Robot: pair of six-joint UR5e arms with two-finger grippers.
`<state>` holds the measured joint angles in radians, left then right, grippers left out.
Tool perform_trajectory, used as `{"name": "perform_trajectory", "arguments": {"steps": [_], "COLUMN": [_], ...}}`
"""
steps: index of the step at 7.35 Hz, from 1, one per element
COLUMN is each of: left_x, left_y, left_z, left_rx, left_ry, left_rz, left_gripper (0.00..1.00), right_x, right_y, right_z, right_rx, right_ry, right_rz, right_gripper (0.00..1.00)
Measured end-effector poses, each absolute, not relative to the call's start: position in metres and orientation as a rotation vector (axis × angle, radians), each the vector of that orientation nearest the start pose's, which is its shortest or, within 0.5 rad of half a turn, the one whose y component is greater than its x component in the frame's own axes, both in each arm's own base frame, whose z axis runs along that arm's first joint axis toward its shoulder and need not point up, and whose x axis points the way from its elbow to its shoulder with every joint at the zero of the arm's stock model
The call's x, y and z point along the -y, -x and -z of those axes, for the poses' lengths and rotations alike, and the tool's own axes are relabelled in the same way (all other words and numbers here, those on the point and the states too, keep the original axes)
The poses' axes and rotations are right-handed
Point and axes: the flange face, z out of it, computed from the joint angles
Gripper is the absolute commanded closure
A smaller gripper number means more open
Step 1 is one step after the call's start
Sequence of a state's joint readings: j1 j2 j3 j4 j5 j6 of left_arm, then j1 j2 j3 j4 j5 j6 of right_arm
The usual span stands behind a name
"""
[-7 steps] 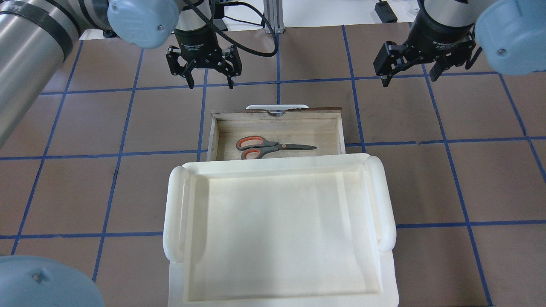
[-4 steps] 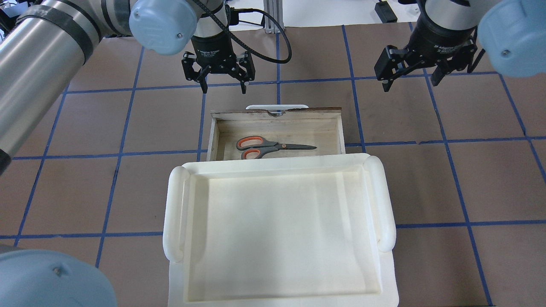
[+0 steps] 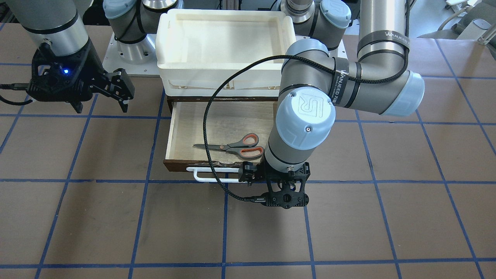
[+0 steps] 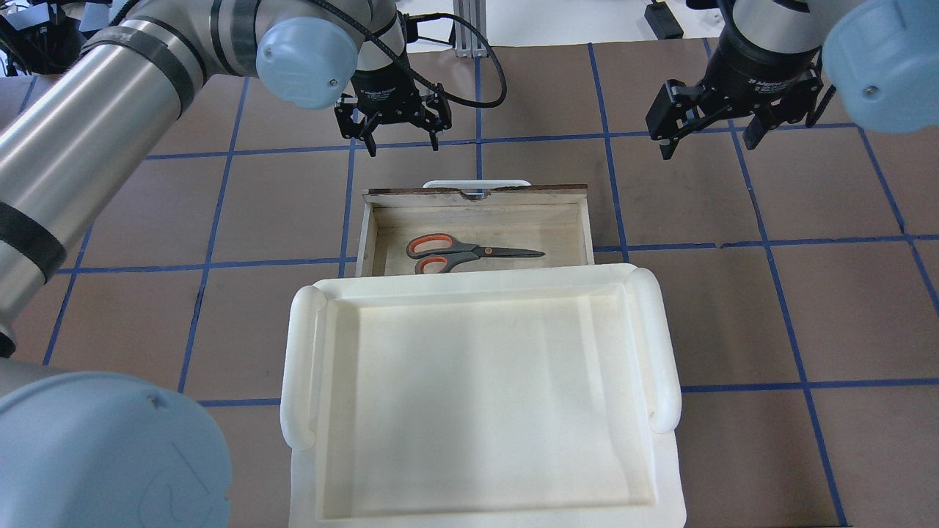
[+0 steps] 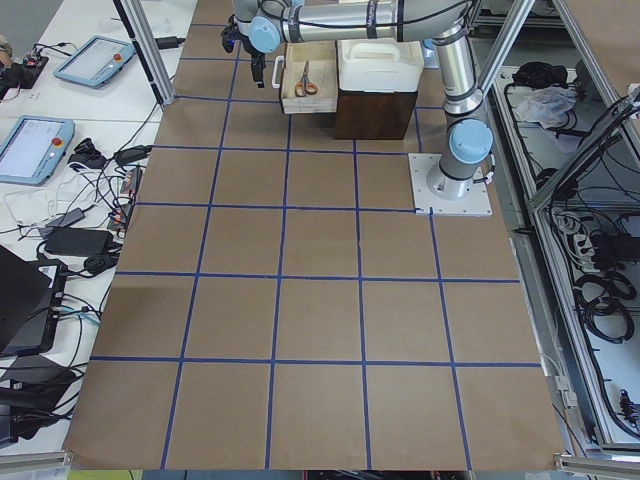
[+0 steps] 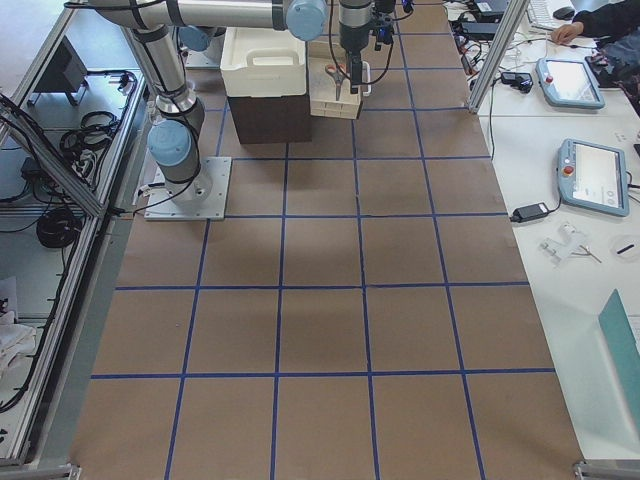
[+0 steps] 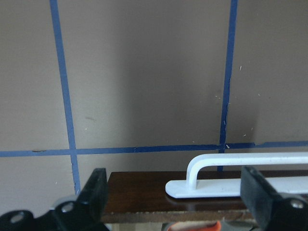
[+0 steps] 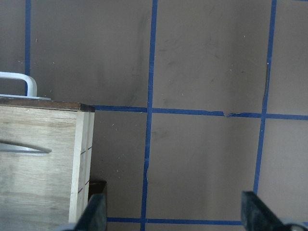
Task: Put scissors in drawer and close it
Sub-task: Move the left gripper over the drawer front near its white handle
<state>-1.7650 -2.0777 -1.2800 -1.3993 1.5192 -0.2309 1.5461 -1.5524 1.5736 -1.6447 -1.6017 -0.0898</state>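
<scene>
The scissors (image 4: 469, 253) lie flat inside the open drawer (image 4: 378, 235), blades pointing right; in the front-facing view the scissors (image 3: 232, 146) are next to the left arm. The drawer's dark front carries a white bar handle (image 4: 477, 183). My left gripper (image 4: 402, 143) is open and empty, just beyond the drawer front, over the handle's left end. The left wrist view shows the handle (image 7: 240, 166) and the drawer front (image 7: 139, 192) between my open fingers (image 7: 96, 190). My right gripper (image 4: 706, 145) is open and empty, beyond and right of the drawer.
A white plastic tray (image 4: 660, 345) sits on top of the dark cabinet (image 5: 375, 110), covering the drawer's rear. The brown table has blue tape lines. A black cable (image 3: 207, 128) from the left wrist loops over the drawer.
My left gripper has moved right, just beyond the drawer's front, toward the handle. The right gripper and scissors have stayed in place.
</scene>
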Motion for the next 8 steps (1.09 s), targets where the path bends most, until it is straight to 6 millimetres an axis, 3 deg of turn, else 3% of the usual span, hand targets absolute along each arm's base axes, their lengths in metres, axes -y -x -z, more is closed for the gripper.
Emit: {"name": "perform_trajectory", "arguments": {"steps": [4, 8], "left_x": [0.658, 0.66], "left_y": [0.273, 0.279], "left_z": [-0.316, -0.289], "left_rx": [-3.174, -3.184], "left_ry": [0.255, 0.3], "left_rz": [-0.094, -0.152], "left_gripper": [0.0, 0.0], "right_x": [0.508, 0.509], "right_y": [-0.115, -0.113], "right_z": [-0.485, -0.484], "right_rx": [-3.186, -3.185], "right_ry": [0.129, 0.121], "right_rz": [0.078, 0.075], "right_gripper": [0.0, 0.0]}}
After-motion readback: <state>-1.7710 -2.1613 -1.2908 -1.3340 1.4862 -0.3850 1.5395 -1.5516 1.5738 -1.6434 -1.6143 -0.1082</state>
